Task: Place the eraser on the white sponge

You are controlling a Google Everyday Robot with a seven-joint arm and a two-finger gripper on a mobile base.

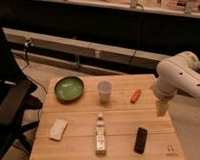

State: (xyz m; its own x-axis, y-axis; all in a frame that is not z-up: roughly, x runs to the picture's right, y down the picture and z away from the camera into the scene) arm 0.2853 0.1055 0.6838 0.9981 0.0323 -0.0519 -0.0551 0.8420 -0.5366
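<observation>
Gripper hangs by the right edge of the table, just beyond the eraser — can't tell if it's open or closed. Eraser lies flat near the front edge; a bad nudge could slide it off. Route to the white sponge crosses the bottle — lying on its side. Bare wood around the sponge.

Black eraser, white sponge, green bowl (cream gripper, far right).
</observation>
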